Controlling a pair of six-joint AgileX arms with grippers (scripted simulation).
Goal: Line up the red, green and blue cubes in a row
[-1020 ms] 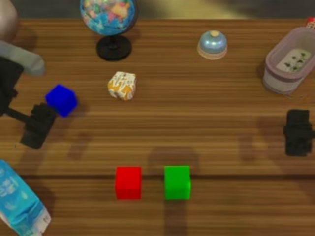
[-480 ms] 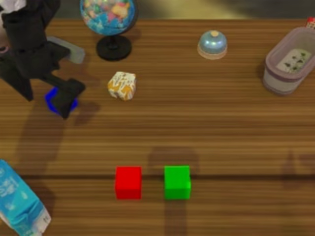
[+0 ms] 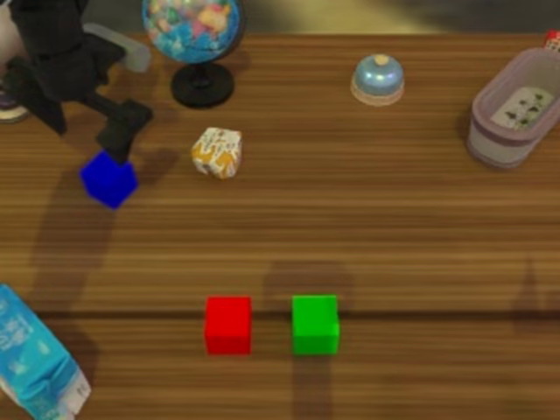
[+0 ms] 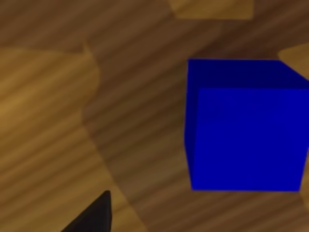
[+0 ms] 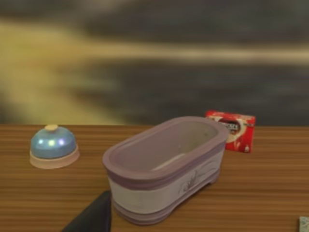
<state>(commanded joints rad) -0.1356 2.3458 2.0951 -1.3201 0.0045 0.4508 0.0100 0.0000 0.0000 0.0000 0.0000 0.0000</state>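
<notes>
Wood-grain table (image 3: pixel 394 227) is recorded under every object, its stripes running left to right. At the far left a blue-and-white carton (image 3: pixel 35 367) lies at the near corner. The left gripper (image 3: pixel 118 144) is seen above the far-left part of the table, black and blocky, with the blue cube (image 3: pixel 108 178) just below its tip in the top view, on the side nearer the camera. Whether the cube is touched cannot be told from above; in the left wrist view the cube (image 4: pixel 244 128) sits to one side of the only visible fingertip (image 4: pixel 94 217), with bare wood between, so the cube is judged not to be gripped. Whether the fingers are spread or closed cannot be told. The cube is matte, sharp-edged and turned slightly against the grain. Further right a globe (image 3: pixel 192 35) on a black foot and a white cube with orange pattern (image 3: pixel 217 151) are noted. Near the front edge the red cube (image 3: pixel 228 325) and green cube (image 3: pixel 315 324) stand square, side by side with a gap between. The open end of that row is judged the blue cube's likely destination, and the left arm is the nearer. A domed bell (image 3: pixel 378 79) and a lilac oval tub (image 3: pixel 514 107) follow. The right gripper is not visible from above.
</notes>
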